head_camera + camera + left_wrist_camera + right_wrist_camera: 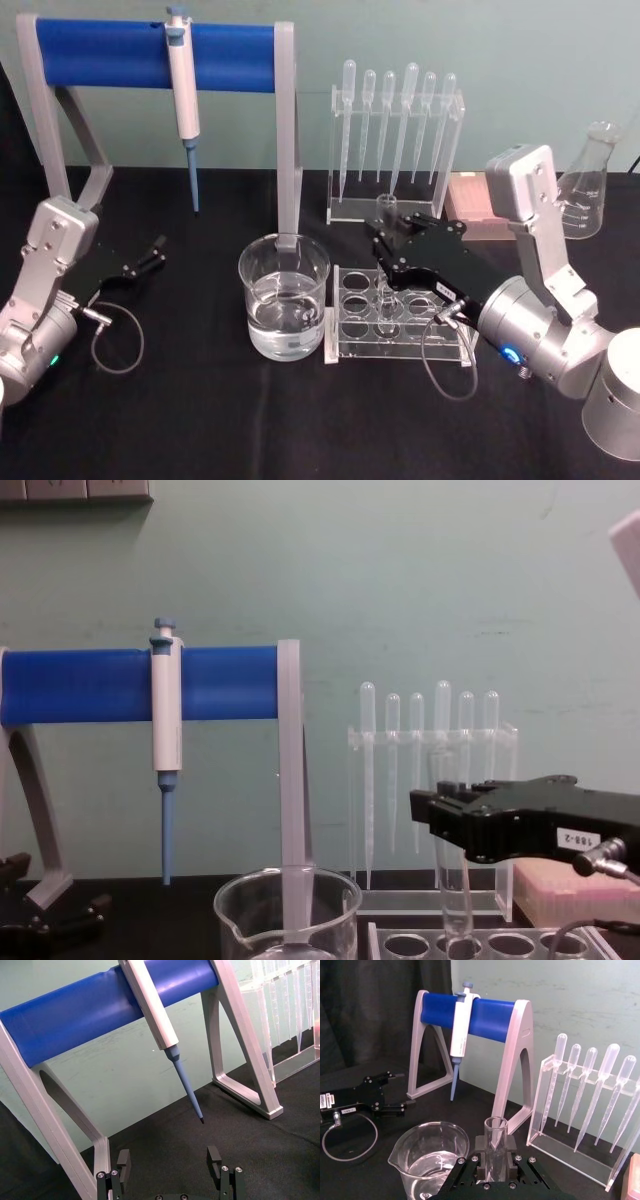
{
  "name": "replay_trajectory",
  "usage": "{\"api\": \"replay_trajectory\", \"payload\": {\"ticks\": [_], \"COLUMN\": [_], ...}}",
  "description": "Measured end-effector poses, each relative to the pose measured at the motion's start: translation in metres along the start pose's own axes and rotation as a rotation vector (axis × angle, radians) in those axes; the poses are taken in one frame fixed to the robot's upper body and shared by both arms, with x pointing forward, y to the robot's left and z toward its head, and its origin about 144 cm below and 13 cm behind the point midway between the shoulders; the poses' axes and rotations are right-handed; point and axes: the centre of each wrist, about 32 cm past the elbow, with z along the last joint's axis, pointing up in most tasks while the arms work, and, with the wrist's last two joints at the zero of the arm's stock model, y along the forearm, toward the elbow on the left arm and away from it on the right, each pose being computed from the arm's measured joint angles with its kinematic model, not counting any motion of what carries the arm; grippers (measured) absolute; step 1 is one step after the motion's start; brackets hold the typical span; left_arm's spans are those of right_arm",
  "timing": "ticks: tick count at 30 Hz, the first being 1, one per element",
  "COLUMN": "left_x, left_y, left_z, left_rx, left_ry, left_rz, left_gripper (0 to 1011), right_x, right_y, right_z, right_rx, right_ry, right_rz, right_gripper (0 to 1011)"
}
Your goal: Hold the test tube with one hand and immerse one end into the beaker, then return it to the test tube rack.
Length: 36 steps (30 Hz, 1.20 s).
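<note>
— Where do we see the test tube (385,290)?
— Upright in the clear rack (400,325), right of the beaker (284,297); our right hand (380,235) clenches it. Our left hand (150,254) rests released, far left on the counter (200,420).

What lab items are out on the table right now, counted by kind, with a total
Test tube: 1, held in the right gripper
Beaker: 1
Micropipette: 1
Plastic pipettes: 6
Conical flask: 1
Total: 10
</note>
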Motion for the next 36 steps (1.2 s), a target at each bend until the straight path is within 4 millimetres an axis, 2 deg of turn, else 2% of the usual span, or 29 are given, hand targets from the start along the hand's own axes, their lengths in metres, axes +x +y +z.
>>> {"api": "replay_trajectory", "payload": {"ticks": [14, 17, 20, 21, 23, 29, 32, 33, 36], "left_x": [0.0, 0.0, 0.0, 0.0, 0.0, 0.0, 0.0, 0.0, 0.0], "left_y": [0.0, 0.0, 0.0, 0.0, 0.0, 0.0, 0.0, 0.0, 0.0], "left_z": [0.0, 0.0, 0.0, 0.0, 0.0, 0.0, 0.0, 0.0, 0.0], "left_rx": [0.0, 0.0, 0.0, 0.0, 0.0, 0.0, 0.0, 0.0, 0.0], "left_ry": [0.0, 0.0, 0.0, 0.0, 0.0, 0.0, 0.0, 0.0, 0.0], "left_rz": [0.0, 0.0, 0.0, 0.0, 0.0, 0.0, 0.0, 0.0, 0.0], "left_gripper": [1000, 1000, 1000, 1000, 1000, 1000, 1000, 1000, 1000], "right_x": [0.002, 0.003, 0.004, 0.004, 0.004, 0.0, -0.002, -0.002, 0.0], "right_y": [0.006, 0.007, 0.005, 0.004, 0.001, -0.023, -0.043, -0.043, -0.057], "right_z": [-0.001, -0.001, -0.002, -0.002, -0.003, -0.011, -0.015, -0.015, -0.02], "right_rx": [-0.056, -0.071, -0.076, -0.076, -0.078, -0.085, -0.08, -0.08, -0.058], "right_ry": [0.004, 0.007, 0.009, 0.01, 0.012, 0.028, 0.036, 0.036, 0.035], "right_rz": [0.017, 0.016, 0.012, 0.011, 0.007, -0.023, -0.051, -0.051, -0.092], "right_gripper": [241, 369, 426, 497, 538, 738, 852, 852, 934]}}
